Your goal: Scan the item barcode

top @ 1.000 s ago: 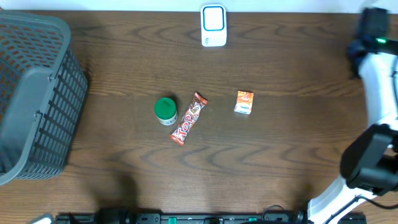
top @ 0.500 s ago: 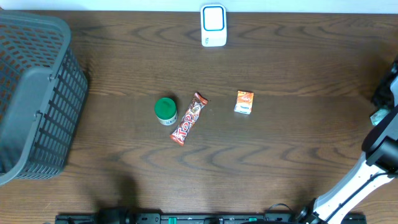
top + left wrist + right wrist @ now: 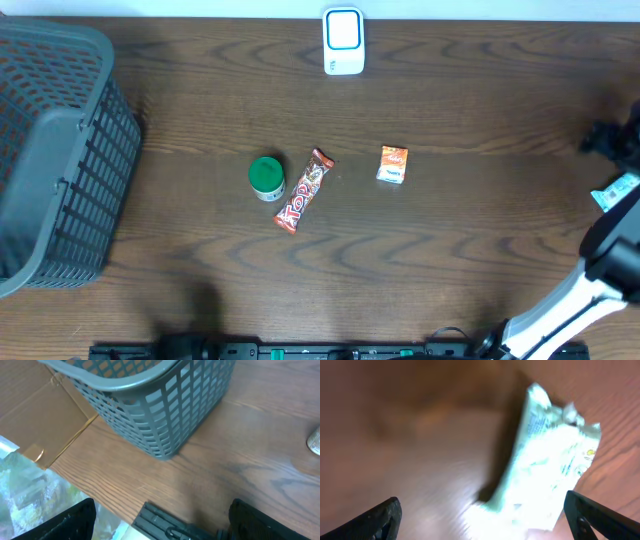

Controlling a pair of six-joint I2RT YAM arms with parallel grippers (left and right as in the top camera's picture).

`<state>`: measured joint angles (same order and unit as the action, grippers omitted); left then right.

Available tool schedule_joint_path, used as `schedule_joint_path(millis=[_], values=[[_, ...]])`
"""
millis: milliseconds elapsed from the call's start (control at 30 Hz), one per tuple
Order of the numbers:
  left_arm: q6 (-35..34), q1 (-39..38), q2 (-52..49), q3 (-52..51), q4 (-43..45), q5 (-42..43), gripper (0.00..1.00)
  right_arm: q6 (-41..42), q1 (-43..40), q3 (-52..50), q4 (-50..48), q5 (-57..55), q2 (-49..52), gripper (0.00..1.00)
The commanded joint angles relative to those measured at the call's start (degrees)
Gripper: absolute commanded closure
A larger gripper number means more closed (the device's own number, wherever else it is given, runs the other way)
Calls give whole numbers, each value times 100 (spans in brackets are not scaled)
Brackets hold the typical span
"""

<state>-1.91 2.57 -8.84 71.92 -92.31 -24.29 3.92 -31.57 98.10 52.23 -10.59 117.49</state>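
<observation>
Leftmost, the grey mesh basket (image 3: 55,150) stands on the dark wooden table (image 3: 460,260), its wall filling the far part of the left wrist view. The left gripper (image 3: 160,521) hangs near the table's near edge with its 2 fingers (image 3: 65,522) wide apart and nothing between them. Brown cardboard (image 3: 40,415) lies below the table's left edge.

Toward the middle, a green-lidded can (image 3: 266,177) stands just beside a red candy bar (image 3: 303,190), which lies slanted. At the far edge, a white scanner (image 3: 343,40) with a blue-rimmed window stands well apart from them. Right of the bar lies a small orange packet (image 3: 393,164), apart from everything else.

At the right edge, the right gripper (image 3: 482,512) has its fingers (image 3: 375,520) spread to both lower corners of its blurred wrist view. A pale, crumpled packet (image 3: 550,475) lies on the wood ahead of them, toward the right finger, and neither finger touches it. From overhead, I can see this packet at the right edge, just by the right gripper.
</observation>
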Motion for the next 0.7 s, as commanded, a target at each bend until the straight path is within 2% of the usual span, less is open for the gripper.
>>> schedule_joint_path(millis=[0, 100, 167, 267, 300, 333, 400, 433, 533, 667], values=[[-33, 15, 35, 13, -435, -33, 14, 212, 376, 317, 120, 800, -1121, 1], [-35, 15, 35, 15, -435, -33, 14, 249, 804, 317, 299, 1029, -1733, 1], [-33, 15, 35, 15, -437, -33, 14, 247, 1147, 315, 483, 1714, -2013, 1], [-33, 15, 37, 15, -435, -33, 14, 243, 1652, 313, 796, 2855, -2114, 21], [-35, 15, 37, 15, -437, -33, 14, 245, 1834, 293, 898, 3071, -2081, 30], [-35, 15, 39, 15, -437, -33, 14, 258, 2059, 249, 1021, 3185, -2024, 48], [-33, 15, 39, 15, -437, -33, 14, 527, 2430, 173, 1333, 3235, -1888, 92], [-33, 15, 42, 15, -435, -33, 14, 629, 2656, 122, 1528, 3230, -1797, 99], [-33, 15, 48, 15, -437, -33, 14, 632, 3287, -127, 1541, 2907, -1543, 98], [-35, 15, 48, 15, -435, -33, 14, 988, 3960, -398, 1032, 1652, -1078, 99]])
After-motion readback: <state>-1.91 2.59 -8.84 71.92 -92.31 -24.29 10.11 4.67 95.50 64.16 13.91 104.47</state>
